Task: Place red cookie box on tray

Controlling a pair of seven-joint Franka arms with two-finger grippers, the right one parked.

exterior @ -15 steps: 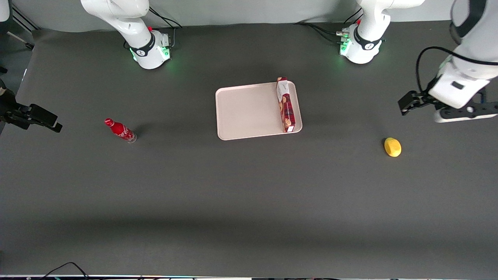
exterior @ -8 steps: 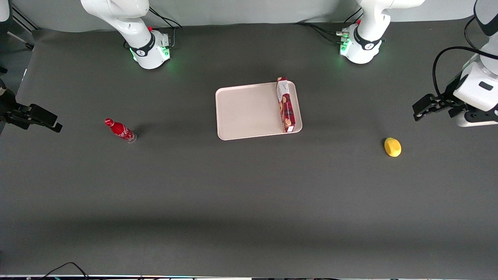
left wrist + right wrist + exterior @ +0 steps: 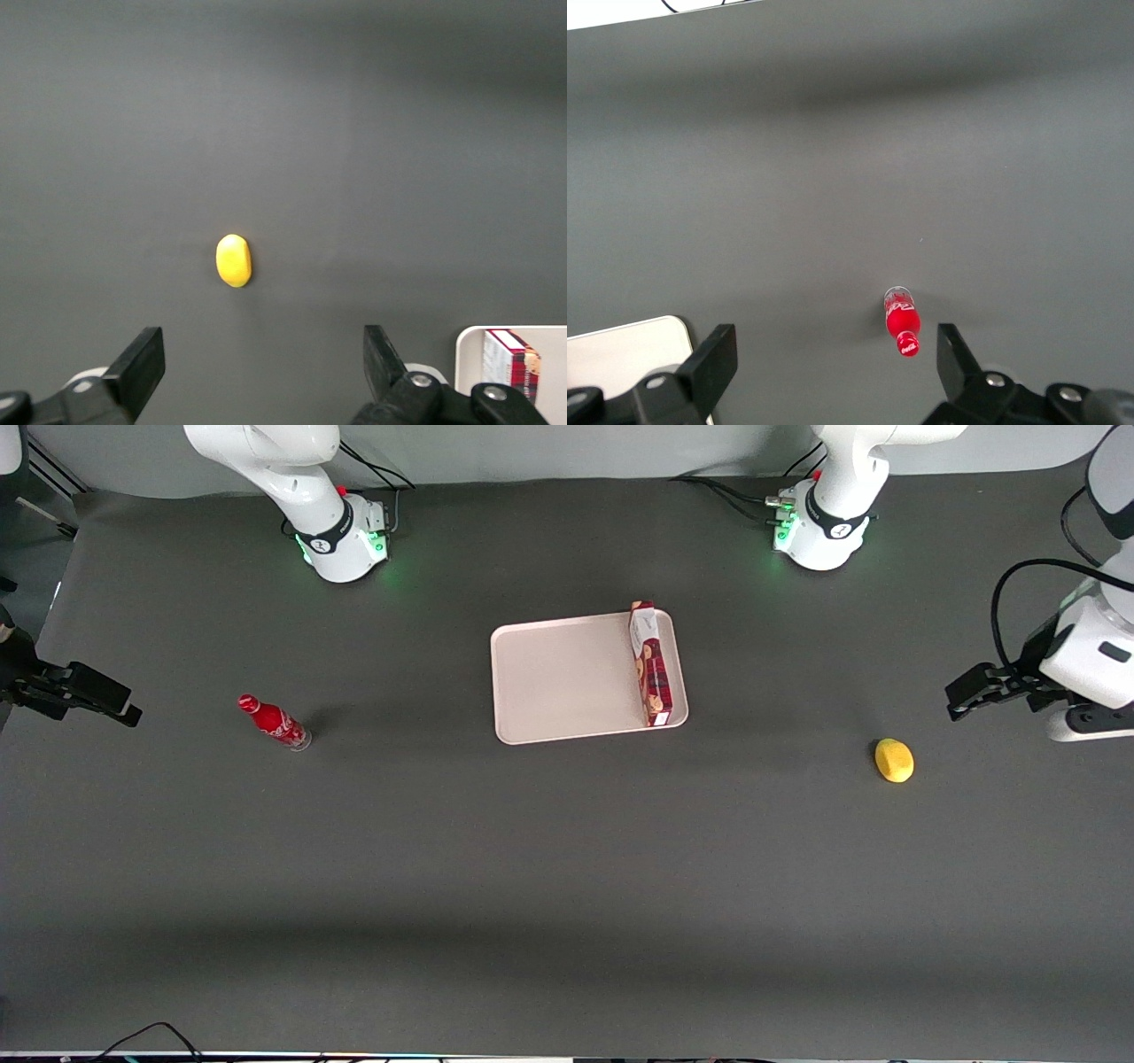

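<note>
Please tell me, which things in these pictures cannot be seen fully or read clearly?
- Red cookie box on the tray: lettering too small in the front view; in the left wrist view the gripper body and frame edge cut it off.
- Tray: only corners enter both wrist views.
- Red bottle: label too small to read.
- Gripper, open above the table near the yellow object: its arm leaves the front view's edge.

1. Table (image 3: 567, 868): dark grey mat top.
2. Tray (image 3: 558, 682) sits mid-table, flat on the mat.
3. Red bottle (image 3: 274, 723) lies toward the parked arm's end.
4. Yellow lemon (image 3: 894, 761) lies toward the working arm's end.
5. Gripper (image 3: 961, 700) hangs above the table near the lemon, fingers spread, holding nothing.
</note>
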